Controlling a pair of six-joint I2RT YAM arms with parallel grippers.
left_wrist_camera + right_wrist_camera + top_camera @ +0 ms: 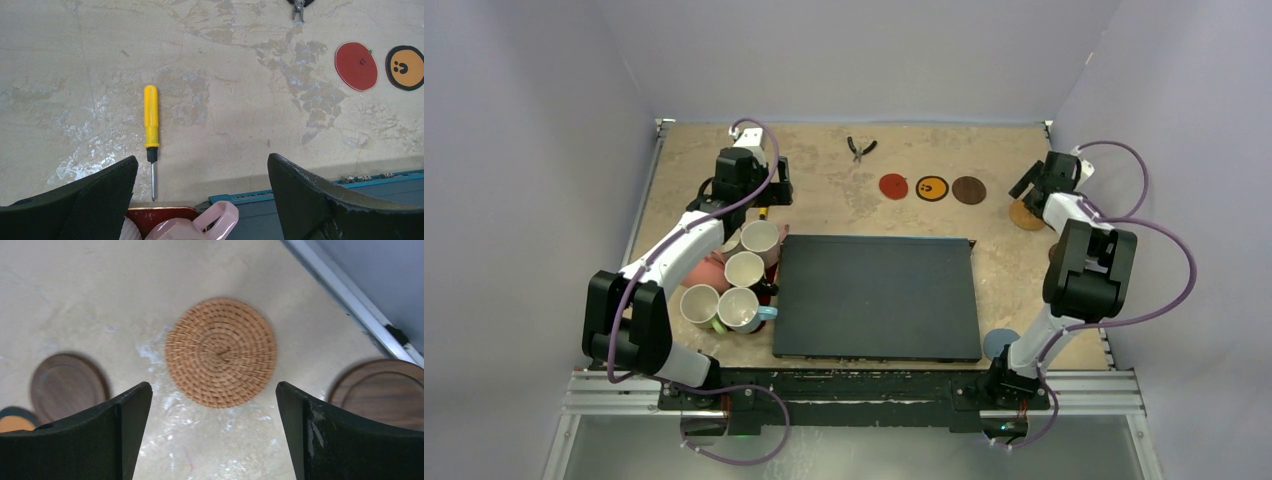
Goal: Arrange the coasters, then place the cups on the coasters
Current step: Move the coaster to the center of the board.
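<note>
**Spread wide over the woven coaster**

My right gripper (212, 386) hung with its fingers spread and empty above the tan coaster (220, 352). It was round, of coiled weave, and lay flat on the table (75, 300) near the right edge, beside a wood coaster (382, 390). My left gripper (202, 162) gaped empty too, near the cups (744, 270).

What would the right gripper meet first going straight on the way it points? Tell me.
Most likely the woven tan coaster, lying flat on the table straight ahead of the open right gripper; depth is unclear.
</note>
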